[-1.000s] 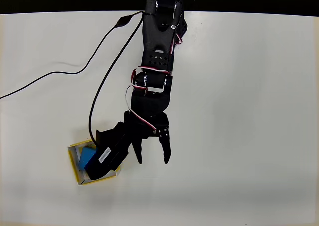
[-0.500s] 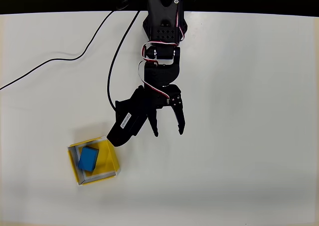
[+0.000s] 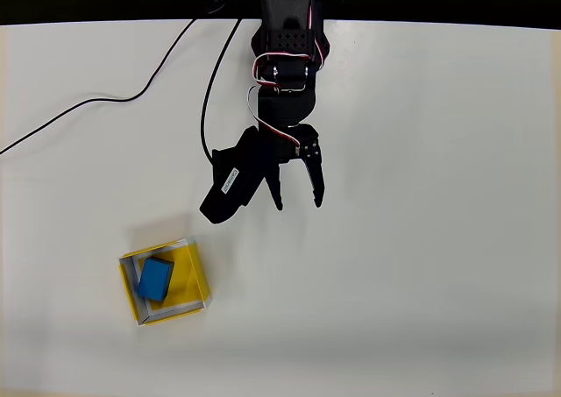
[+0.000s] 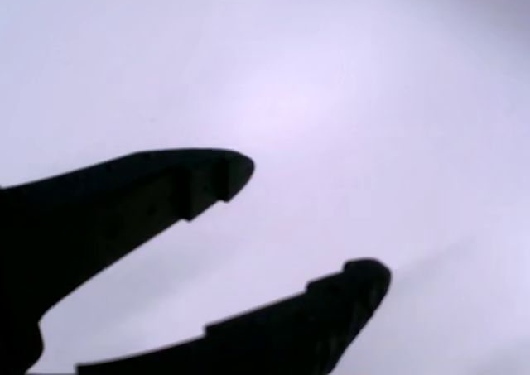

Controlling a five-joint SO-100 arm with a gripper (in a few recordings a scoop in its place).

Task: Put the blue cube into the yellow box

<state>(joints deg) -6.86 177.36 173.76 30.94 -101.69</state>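
Overhead view: the black arm reaches down from the top edge of the white table. Its gripper sits above the middle of the table with the two fingers spread apart and nothing between them. One fingertip points down the picture, the other lies just to its right. A black cable runs from the arm's base across the upper left of the table. The yellow box rests on the table at lower left, well apart from the gripper, slightly rotated against the table edge. The blue cube lies inside the box, on the left part of its floor, near the left wall.

Wrist view: both fingers appear as dark silhouettes, the upper finger and the lower finger, with a clear gap between their tips. Behind the gripper is pale, blurred table surface. The gap between the fingers is unoccupied.
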